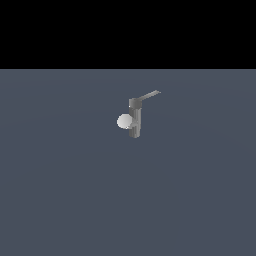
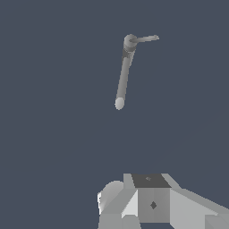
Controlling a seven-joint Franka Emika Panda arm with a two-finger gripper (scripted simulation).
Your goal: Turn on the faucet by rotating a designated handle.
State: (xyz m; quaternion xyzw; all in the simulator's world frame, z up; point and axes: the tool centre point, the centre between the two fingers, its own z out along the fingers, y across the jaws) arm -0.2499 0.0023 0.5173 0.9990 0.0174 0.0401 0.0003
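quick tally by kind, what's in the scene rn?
faucet: 1
handle on its top: 1
pale ball-like part on its side: 1
robot parts, wrist view only: 1; hand's open/shut state unclear
Total: 4

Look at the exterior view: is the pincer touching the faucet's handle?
No: the handle juts free from the faucet, with nothing near it.

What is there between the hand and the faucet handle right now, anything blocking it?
Nothing visible. In the wrist view only bare dark floor lies between the robot's own parts and the faucet, whose handle sticks out free from its top. The hand's fingers are not in view, and the exterior view shows the faucet alone.
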